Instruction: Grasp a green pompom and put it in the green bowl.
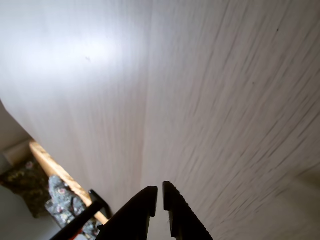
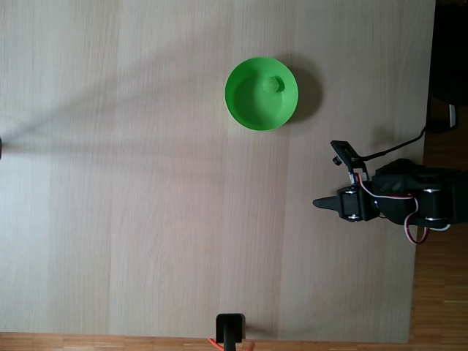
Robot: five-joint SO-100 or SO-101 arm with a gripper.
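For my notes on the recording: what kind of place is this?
Probably a room at home or a hobby workspace: a pale wooden table on wood flooring, with a small robot arm and a green bowl.

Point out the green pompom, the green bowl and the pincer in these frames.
green pompom (image 2: 273,85), fixed view, centre of the ball inside the bowl.
green bowl (image 2: 238,110), fixed view, lower left rim.
pincer (image 1: 160,192), wrist view, between the dark fingertips.
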